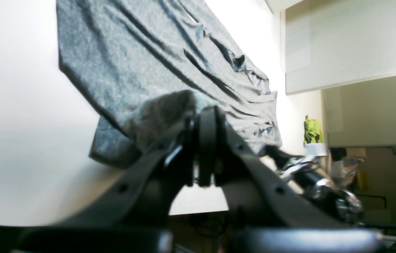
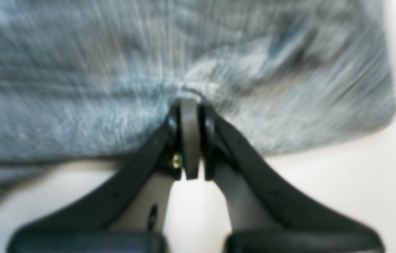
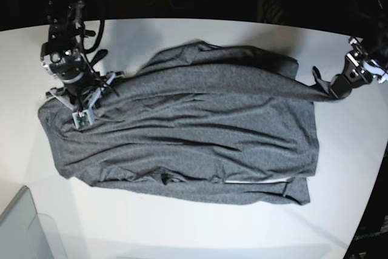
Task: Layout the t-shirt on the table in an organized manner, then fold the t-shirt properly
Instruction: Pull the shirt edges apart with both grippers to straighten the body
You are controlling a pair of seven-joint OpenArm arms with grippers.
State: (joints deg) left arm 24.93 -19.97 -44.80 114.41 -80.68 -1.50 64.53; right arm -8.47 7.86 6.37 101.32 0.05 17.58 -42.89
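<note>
The t-shirt (image 3: 194,131) lies spread but wrinkled across the middle of the table (image 3: 182,228). The left gripper (image 3: 321,89) is clenched on one edge and the right gripper (image 3: 100,92) is clamped on the opposite side. If they pull unevenly, the thin knit could slip from a pinch, or bunch instead of flattening.

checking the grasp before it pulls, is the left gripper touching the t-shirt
Touching. In the left wrist view the left gripper is shut on a bunched fold of the t-shirt, with the cloth hanging slack from it.
</note>
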